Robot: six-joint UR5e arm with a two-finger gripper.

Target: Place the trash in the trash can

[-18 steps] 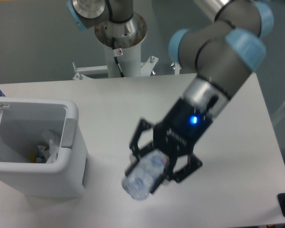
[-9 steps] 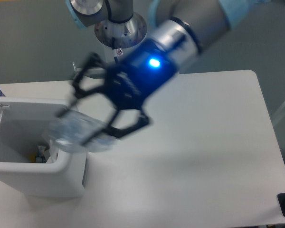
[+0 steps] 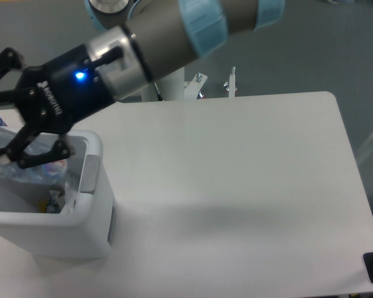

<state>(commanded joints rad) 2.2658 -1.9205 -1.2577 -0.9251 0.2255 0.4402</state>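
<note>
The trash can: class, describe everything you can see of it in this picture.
The trash can is a large white boxy plastic bin with rounded corners and a thick rim, standing upright at the table's left edge. A grey panel sits on its right side. It is open-topped, with some scraps visible inside. The tool hangs over its opening, holding the clear plastic bottle just above the rim.

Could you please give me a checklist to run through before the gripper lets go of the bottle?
1. Crushed bottle held in the gripper: ok, the fingers close around it.
2. Bottle over the trash can opening: ok, it hangs inside the rim line.
3. Room in the can: ok, some rubbish lies low at the bottom.
4. Fingers clear of the rim: cannot tell, the lower fingertip looks close to the far edge.
5. Other trash left on the table: ok, none visible.
</note>
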